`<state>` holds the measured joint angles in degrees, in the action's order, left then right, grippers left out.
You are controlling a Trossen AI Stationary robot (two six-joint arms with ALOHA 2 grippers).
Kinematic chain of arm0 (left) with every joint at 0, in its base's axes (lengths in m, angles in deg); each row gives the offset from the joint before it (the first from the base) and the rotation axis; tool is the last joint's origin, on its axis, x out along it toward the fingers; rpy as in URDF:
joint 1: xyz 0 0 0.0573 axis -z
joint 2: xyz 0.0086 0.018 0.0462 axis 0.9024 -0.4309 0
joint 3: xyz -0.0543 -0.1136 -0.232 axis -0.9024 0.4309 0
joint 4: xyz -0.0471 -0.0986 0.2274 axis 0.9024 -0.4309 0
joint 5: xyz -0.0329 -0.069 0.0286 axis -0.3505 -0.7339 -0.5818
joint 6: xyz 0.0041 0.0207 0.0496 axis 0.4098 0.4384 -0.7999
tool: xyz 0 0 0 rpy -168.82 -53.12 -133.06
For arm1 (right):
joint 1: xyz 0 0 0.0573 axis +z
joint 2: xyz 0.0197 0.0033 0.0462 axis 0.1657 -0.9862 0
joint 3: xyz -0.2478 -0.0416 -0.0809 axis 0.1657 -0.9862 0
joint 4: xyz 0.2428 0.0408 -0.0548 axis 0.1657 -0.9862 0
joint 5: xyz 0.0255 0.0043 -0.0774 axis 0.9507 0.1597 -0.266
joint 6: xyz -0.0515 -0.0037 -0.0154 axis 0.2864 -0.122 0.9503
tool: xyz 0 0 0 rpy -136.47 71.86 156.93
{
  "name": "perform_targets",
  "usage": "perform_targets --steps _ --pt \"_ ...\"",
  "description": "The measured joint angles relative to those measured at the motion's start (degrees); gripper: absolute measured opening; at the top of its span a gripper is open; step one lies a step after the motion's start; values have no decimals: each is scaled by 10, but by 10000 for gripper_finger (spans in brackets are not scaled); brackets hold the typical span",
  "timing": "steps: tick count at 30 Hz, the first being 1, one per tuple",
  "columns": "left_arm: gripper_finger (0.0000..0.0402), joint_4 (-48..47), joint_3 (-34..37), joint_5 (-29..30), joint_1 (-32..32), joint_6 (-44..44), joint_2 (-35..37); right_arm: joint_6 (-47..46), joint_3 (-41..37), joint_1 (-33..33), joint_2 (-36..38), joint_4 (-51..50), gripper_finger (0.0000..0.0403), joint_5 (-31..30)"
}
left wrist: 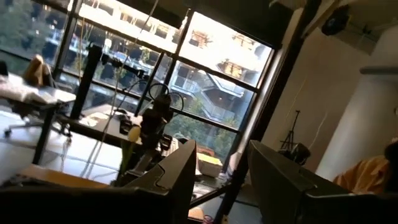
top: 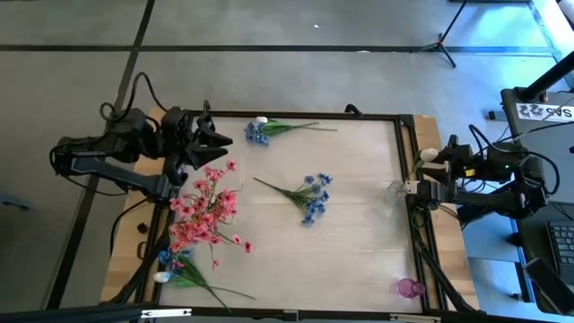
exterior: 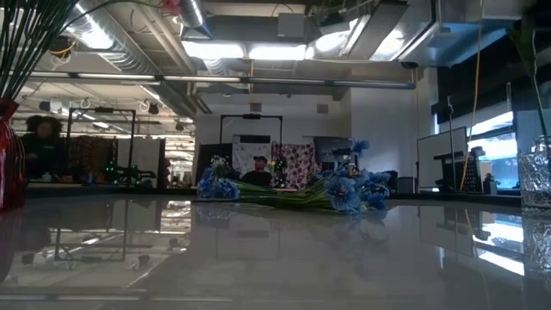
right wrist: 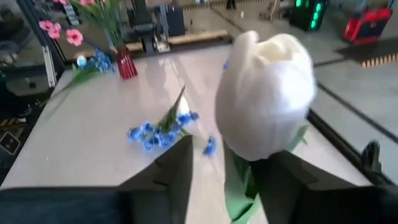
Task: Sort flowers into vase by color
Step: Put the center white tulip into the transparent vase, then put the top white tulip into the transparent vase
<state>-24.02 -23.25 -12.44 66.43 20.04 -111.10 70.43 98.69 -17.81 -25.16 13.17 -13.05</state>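
Note:
A white tulip bud (right wrist: 264, 93) on a green stem fills the right wrist view, and my right gripper (right wrist: 229, 158) is opening around it at the table's right edge (top: 420, 175). Pink flowers (top: 204, 208) stand in a red vase (right wrist: 125, 64) at the left edge. Blue sprigs lie flat on the table: one mid-table (top: 309, 197), one near the far edge (top: 260, 133), and one at the near left corner (top: 172, 262). My left gripper (top: 220, 139) hangs open above the far left corner, raised and level (left wrist: 222, 149), and touches nothing. My right gripper is opening around the white tulip's green stem (right wrist: 239, 186), just below the bud. The bud stands out past the fingertips. The flower is lifted clear of the table.
A clear glass vase (top: 395, 190) stands just left of my right gripper, and it also shows in the low view (exterior: 538, 172). A small pink vase (top: 408, 287) stands at the near right corner. A black frame (top: 314, 115) rims the table. A person (exterior: 256, 172) sits beyond the far edge.

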Motion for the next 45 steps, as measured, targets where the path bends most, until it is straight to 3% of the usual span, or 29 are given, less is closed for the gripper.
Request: perform_targets --steps 10,12,22,28,32,35,40,45 --pt "141 18 0 11 0 25 -47 -42 139 0 -173 -238 278 6" --pt "141 17 0 24 0 21 -53 -51 166 0 -200 -241 293 11" --pt "141 11 0 30 0 72 -56 -75 311 0 -237 -239 296 -4" --pt "141 10 0 137 -2 48 -56 -102 348 0 -260 -73 288 -56" --pt "141 -14 0 207 -22 44 -56 -78 347 0 -338 2 279 -89" --pt "141 -23 0 212 -43 47 -56 -56 347 0 -415 50 270 -108" --pt "141 -62 0 212 -58 41 -38 -27 366 -25 -523 104 257 -189" --pt "141 -131 0 211 -58 38 -2 -43 398 -127 -599 136 247 -137"
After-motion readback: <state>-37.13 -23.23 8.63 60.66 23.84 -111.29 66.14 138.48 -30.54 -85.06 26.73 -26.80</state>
